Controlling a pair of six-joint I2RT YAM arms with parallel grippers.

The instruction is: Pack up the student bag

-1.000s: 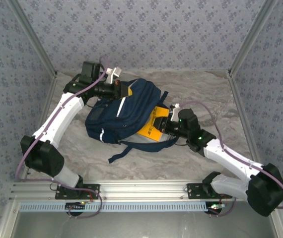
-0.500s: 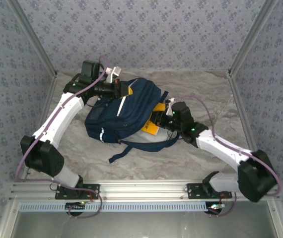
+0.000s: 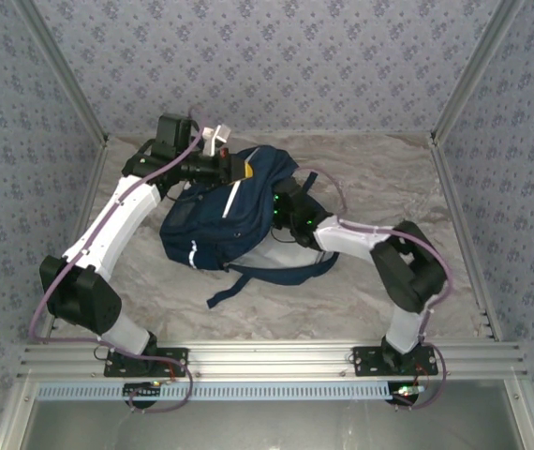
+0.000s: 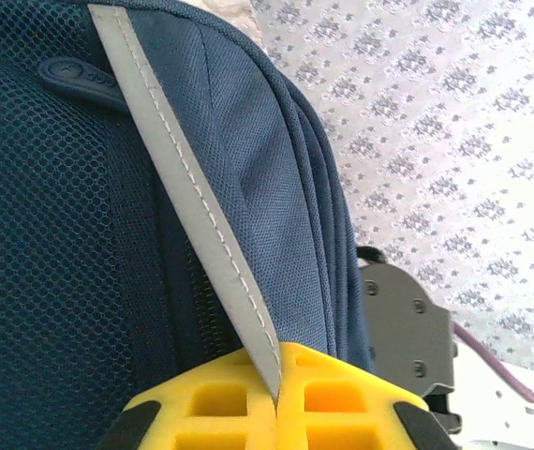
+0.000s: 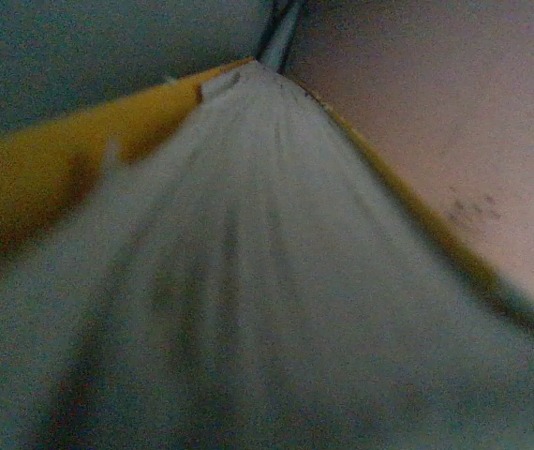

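A navy bag [image 3: 218,223] lies on the marbled desk [image 3: 389,178]. The left hand [image 3: 237,169] is clamped on the bag's far edge, its arm running along the bag's left side. The right hand [image 3: 284,208] is pushed into the bag's right side, fingers hidden. A dark strap [image 3: 248,283] trails out from the bag's near side.

The student bag [image 3: 213,223], a large navy-blue fabric backpack with a grey-white stripe [image 4: 185,208] and mesh panel, is lying slumped on the table [image 3: 389,178] left of centre, its dark straps [image 3: 269,275] trailing toward the near edge.
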